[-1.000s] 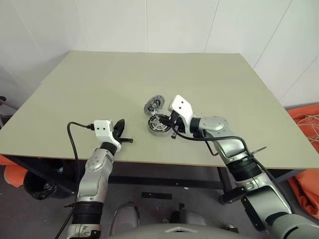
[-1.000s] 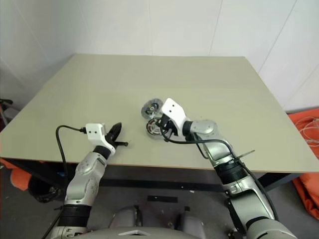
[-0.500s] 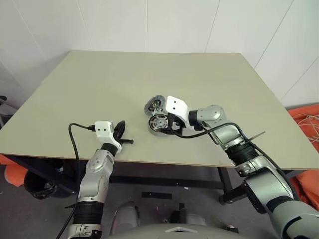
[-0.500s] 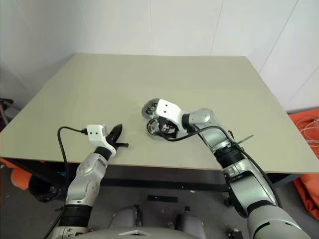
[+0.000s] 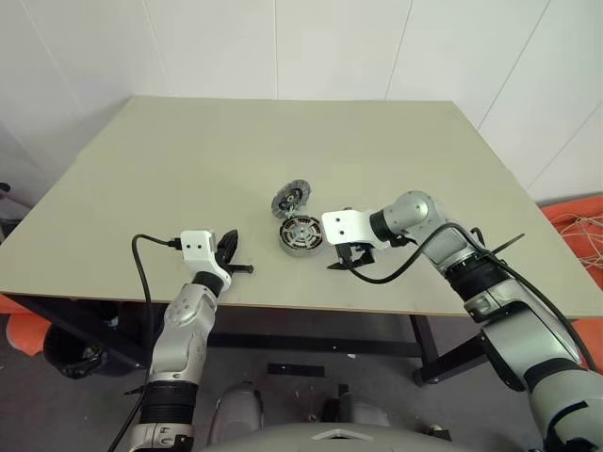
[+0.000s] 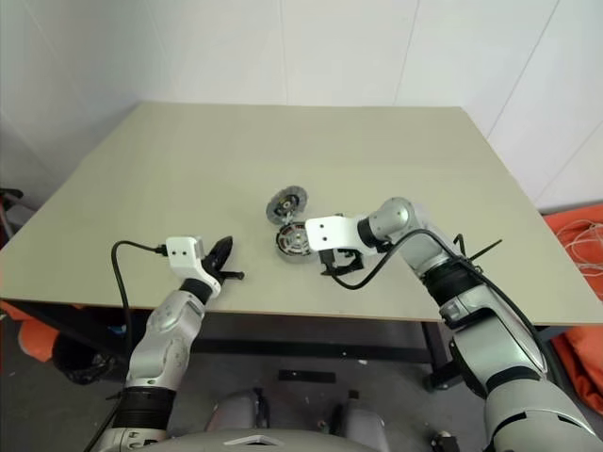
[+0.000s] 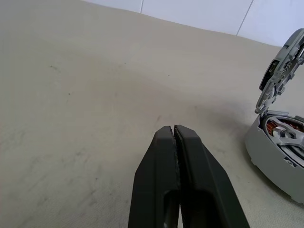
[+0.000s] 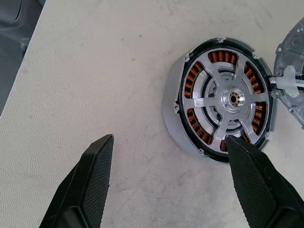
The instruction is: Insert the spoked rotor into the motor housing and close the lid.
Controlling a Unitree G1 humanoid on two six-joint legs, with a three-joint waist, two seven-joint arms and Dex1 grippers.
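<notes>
White walls stand behind the tan table. Near its middle sits the motor housing, with the spoked rotor inside and the lid standing up behind it, maybe hinged. Just beside it, the right gripper is spread wide, holding nothing. The left gripper is squeezed closed and empty.

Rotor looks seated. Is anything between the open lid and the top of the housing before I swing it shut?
Nothing visible. The lid stands tilted up at the far edge of the motor housing, whose top shows only the spoked rotor. The open right gripper sits beside the housing, not over it.
</notes>
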